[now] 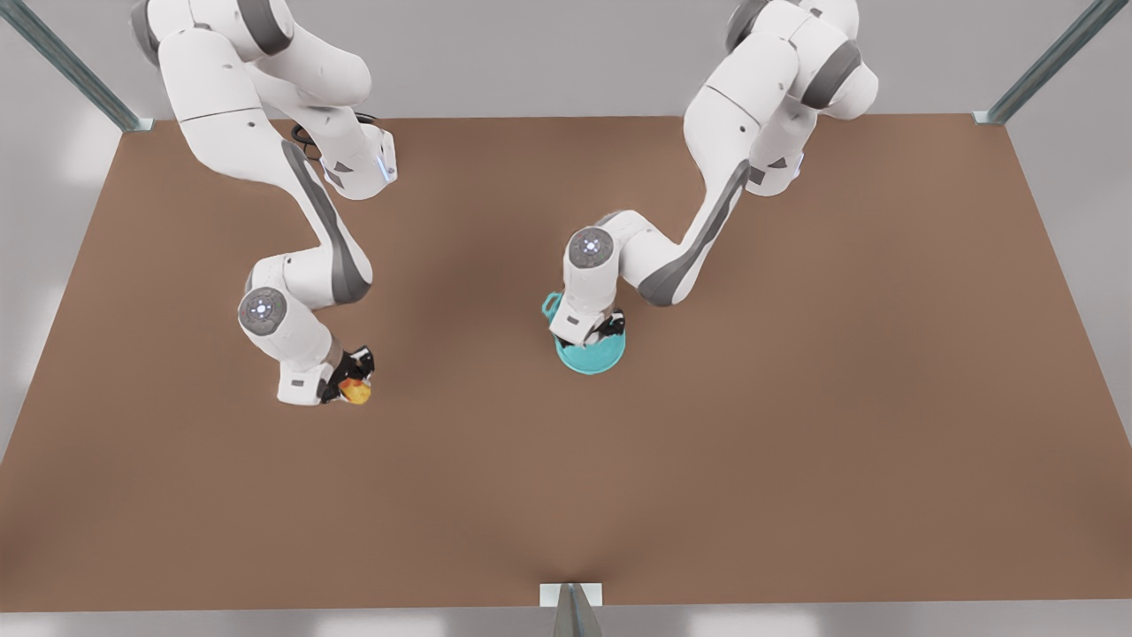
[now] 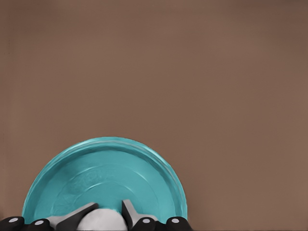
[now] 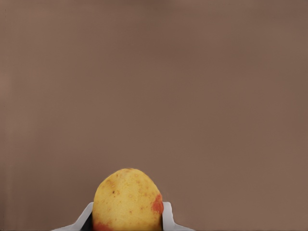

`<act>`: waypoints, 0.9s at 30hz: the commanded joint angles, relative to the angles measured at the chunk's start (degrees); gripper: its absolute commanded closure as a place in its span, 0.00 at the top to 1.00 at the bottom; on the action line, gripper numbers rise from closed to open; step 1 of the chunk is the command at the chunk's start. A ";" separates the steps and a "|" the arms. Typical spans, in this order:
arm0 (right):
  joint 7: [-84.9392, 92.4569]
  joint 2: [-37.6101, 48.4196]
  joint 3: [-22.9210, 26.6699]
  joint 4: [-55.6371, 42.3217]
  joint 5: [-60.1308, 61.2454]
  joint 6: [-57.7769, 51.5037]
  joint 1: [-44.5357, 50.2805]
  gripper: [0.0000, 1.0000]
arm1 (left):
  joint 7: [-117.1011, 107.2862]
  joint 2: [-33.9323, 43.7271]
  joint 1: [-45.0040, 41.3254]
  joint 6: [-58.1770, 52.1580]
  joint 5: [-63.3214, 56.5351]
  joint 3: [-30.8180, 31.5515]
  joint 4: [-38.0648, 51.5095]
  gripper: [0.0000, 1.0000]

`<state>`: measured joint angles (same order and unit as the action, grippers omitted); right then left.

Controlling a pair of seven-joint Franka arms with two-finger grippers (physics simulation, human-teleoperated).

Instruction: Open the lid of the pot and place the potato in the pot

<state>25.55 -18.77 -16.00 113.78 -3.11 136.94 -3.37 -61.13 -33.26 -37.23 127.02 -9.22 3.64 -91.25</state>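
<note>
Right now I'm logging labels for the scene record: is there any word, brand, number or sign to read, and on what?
None: no readable text anywhere.
The pot lid, at the left gripper, is plain teal.
The potato, at the right gripper, shows speckles and a reddish patch.
The table is bare brown.

Pretty clearly a simulated robot test cell, not a home or a kitchen. Everything sits on one big flat brown bench (image 1: 796, 398) with plain pale grey walls around it, and grey metal frame struts (image 1: 1044, 66) run up from the bench corners, with another at the near edge. Two white Franka arms (image 1: 265, 133) are mounted at the far side and reach down over the surface. The only kitchen-ish props are a little teal pot (image 1: 591, 354) and a potato (image 1: 356, 390), one under each claw, and past the claws it's bare brown bench. Flat, even lighting and clean surfaces give away the render.
</note>
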 commanded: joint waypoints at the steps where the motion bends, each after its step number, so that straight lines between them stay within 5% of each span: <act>1: -0.68 0.93 -1.22 -1.37 -0.67 -7.30 1.62 0.47 | 25.95 -0.31 7.07 -6.26 0.16 -0.03 1.96 0.31; 4: -0.50 1.63 -1.92 -3.57 -0.49 -7.91 6.01 0.47 | 55.23 -4.61 21.67 5.86 0.34 -0.03 1.61 0.31; 9: -0.85 1.02 -6.85 -4.97 -0.40 -8.18 10.67 0.45 | 61.75 -9.98 24.57 13.69 0.25 -0.03 1.96 0.32; 10: -0.76 0.05 -6.85 -6.29 -0.49 -8.00 12.60 0.45 | 61.75 -10.68 24.66 14.04 0.25 -0.03 2.04 0.41; 11: -0.85 -0.74 -6.85 -6.47 -0.06 -7.48 15.15 0.45 | 62.62 -10.68 24.84 13.96 0.34 -0.12 2.40 1.00; 15: -3.40 -1.09 -7.02 -6.12 4.96 -7.39 22.62 0.45 | 64.91 -9.89 26.07 3.95 -1.95 -2.93 10.30 1.00; 16: -6.30 -1.26 -7.02 -5.85 5.04 -7.39 23.67 0.45 | 64.21 -8.84 27.21 -9.14 -1.07 -2.94 17.50 1.00; 19: -14.20 -2.23 -7.02 -5.94 5.04 -6.25 26.84 0.45 | 68.40 8.80 36.70 -43.15 15.37 -2.67 18.31 1.00; 21: -19.04 -3.20 -6.94 -5.85 5.04 -3.87 29.12 0.45 | 66.14 23.95 36.61 -36.84 16.07 -2.85 0.37 1.00; 27: -25.81 -12.34 -6.85 -12.97 5.13 2.46 34.22 0.45 | 63.59 18.15 37.76 -37.28 16.51 -2.93 5.74 1.00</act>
<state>17.23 -30.17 -22.80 102.04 2.62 136.11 30.34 -11.69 -15.07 0.76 96.67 6.33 0.58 -85.46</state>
